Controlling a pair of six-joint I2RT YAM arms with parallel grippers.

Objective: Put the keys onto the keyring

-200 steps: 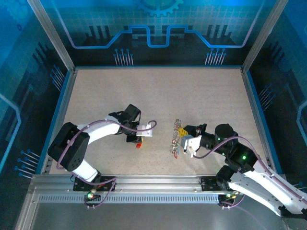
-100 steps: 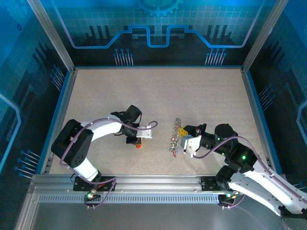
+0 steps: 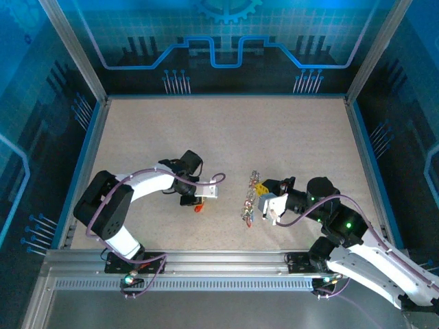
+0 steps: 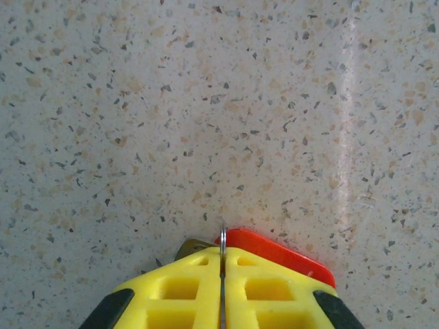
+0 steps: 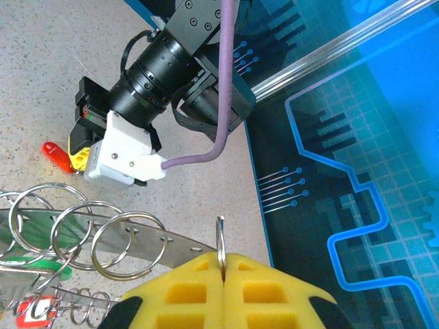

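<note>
The red-tagged key (image 4: 274,252) is mostly hidden behind the yellow pads (image 4: 178,291) of the left gripper (image 4: 221,274), themselves cut off by the picture's lower edge. The pads (image 5: 182,291) of the right gripper (image 5: 221,274) cover the lower part of a thin ring (image 5: 219,240), and the bundle of rings (image 5: 75,226) beside it runs off the left edge. From above, the heap of keys (image 3: 250,202) toward the near edge of the table (image 3: 206,137) is too small to tell apart.

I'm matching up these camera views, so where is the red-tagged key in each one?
Top external: the red-tagged key lies left of centre, in the lower half.
Left wrist: key at bottom centre.
Right wrist: key at the left edge, mid-height.
Shared landmark: the left gripper, shut on it.
</note>
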